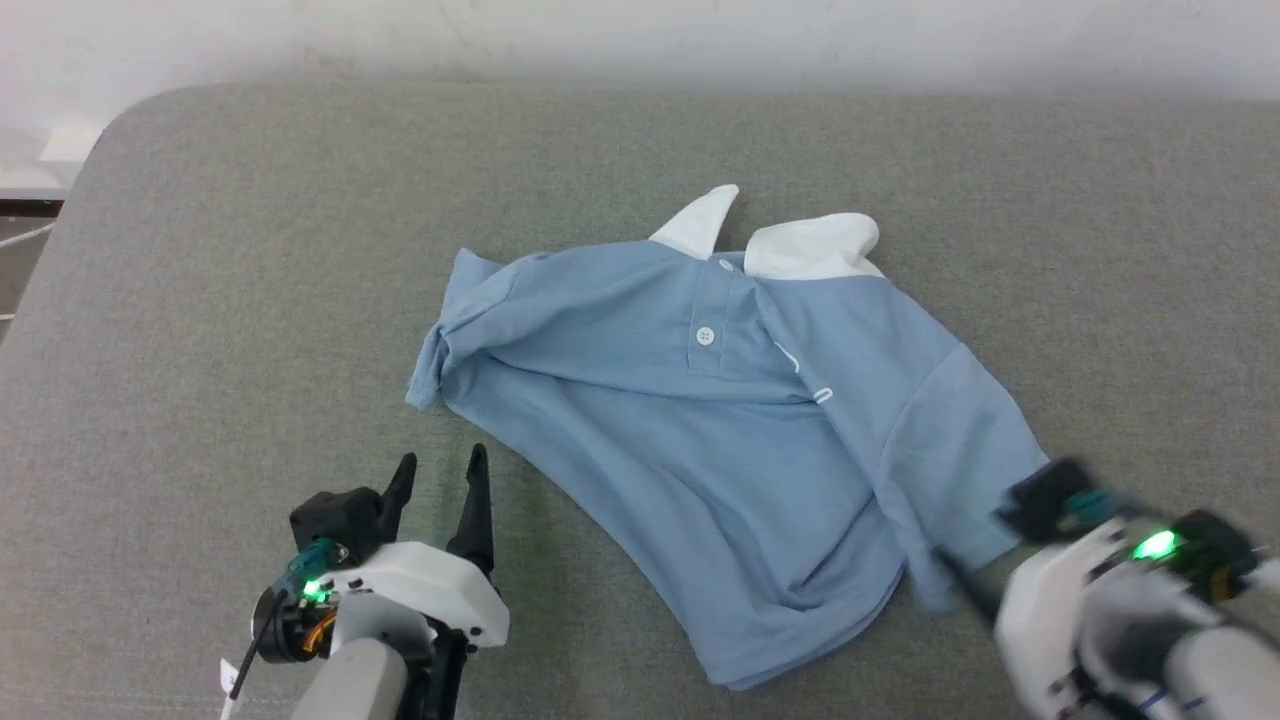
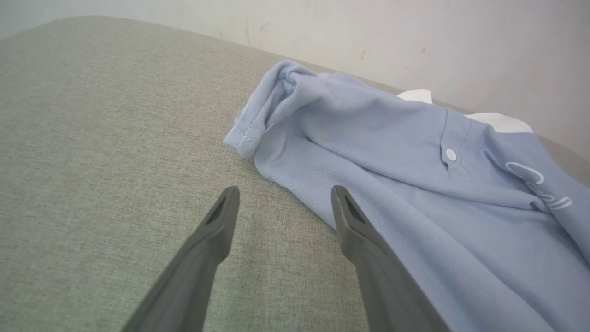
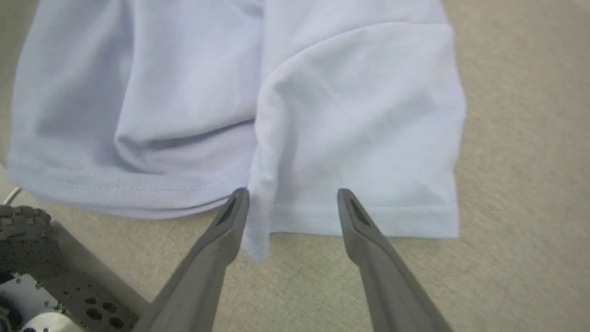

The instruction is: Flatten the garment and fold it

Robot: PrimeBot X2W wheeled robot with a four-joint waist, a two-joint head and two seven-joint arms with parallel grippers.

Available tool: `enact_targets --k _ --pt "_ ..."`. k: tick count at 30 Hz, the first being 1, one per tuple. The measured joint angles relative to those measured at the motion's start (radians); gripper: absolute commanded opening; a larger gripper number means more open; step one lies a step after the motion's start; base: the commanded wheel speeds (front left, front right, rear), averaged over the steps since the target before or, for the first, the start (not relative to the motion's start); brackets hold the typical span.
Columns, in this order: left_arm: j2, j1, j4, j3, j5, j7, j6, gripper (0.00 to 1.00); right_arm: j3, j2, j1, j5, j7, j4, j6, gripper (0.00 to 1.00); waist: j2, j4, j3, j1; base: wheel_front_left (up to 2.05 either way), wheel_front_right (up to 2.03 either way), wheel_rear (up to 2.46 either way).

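Near the front edge of the grey fabric surface [image 1: 200, 250], toward its left side, the left gripper [image 1: 441, 457] hovers with its two dark fingers apart and nothing between them. In the left wrist view its right finger [image 2: 364, 240] is just beside the edge of the cloth, but I cannot tell if it touches it. The garment [image 1: 700, 440] lies in the middle of the surface and reaches toward the front right, with the front side up, wrinkled and not flat. Its left sleeve [image 1: 445, 335] is bunched into folds and points to the left edge. The white collar [image 1: 810, 245] points to the far edge, where a pale wall [image 1: 640, 30] stands. A white button [image 1: 705, 336] is on the placket, and part of a white script [image 2: 539, 184] shows on the chest. At the front right the right gripper [image 3: 293, 192] is blurred in the head view; in its own wrist view the fingers are apart, with the tips at the hem of the garment and a folded edge of cloth between them, not clamped.
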Motion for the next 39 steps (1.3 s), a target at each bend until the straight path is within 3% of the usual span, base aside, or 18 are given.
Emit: enact_targets --k 6,9,13,18,26,27,28,35,39 --pt "0.008 0.003 -0.012 0.006 -0.005 -0.005 0.000 1.00 -0.278 0.028 0.016 0.014 0.104 -0.030 0.000 1.00 0.0000 0.000 0.006 0.0000 0.00 0.00 0.00" --pt "0.007 0.003 -0.027 0.005 -0.005 -0.014 0.000 1.00 -0.353 0.070 0.014 -0.001 0.131 -0.005 0.000 1.00 0.0000 0.005 0.017 0.0000 0.00 0.00 0.00" --pt "0.007 0.001 -0.046 0.003 -0.004 -0.019 0.000 1.00 -0.384 0.122 -0.003 -0.032 0.138 0.063 0.000 1.00 0.0000 0.015 0.032 0.0001 0.00 0.00 0.00" --pt "0.007 -0.008 -0.077 -0.001 -0.002 -0.024 0.001 1.00 -0.402 0.140 -0.048 -0.080 0.112 0.160 0.000 1.00 0.0000 0.029 0.053 0.0001 0.00 0.00 0.00" --pt "0.014 -0.010 -0.110 -0.002 0.004 -0.025 0.003 1.00 -0.370 0.149 -0.093 -0.046 0.044 0.251 -0.001 1.00 0.0000 0.048 0.084 0.0001 0.00 0.00 0.00" --pt "0.016 -0.010 -0.111 -0.002 0.004 -0.025 0.005 1.00 -0.365 0.147 -0.096 -0.037 0.039 0.258 -0.002 0.43 0.0000 0.048 0.085 0.0001 0.00 0.00 0.00" --pt "0.018 -0.010 -0.113 -0.002 0.004 -0.025 0.011 1.00 -0.359 0.144 -0.099 -0.030 0.036 0.263 -0.002 0.00 0.0000 0.046 0.085 0.0000 0.00 0.00 0.00" --pt "0.045 -0.010 -0.126 -0.001 0.006 -0.015 0.014 1.00 -0.359 0.109 -0.104 -0.066 -0.006 0.299 0.000 0.00 0.0000 0.026 0.067 0.0001 0.00 0.00 0.00" --pt "0.084 -0.020 -0.150 -0.002 0.013 0.015 0.010 1.00 -0.395 0.052 -0.098 -0.118 -0.007 0.290 0.000 0.00 0.0000 0.003 0.058 0.0001 0.00 0.00 0.00"
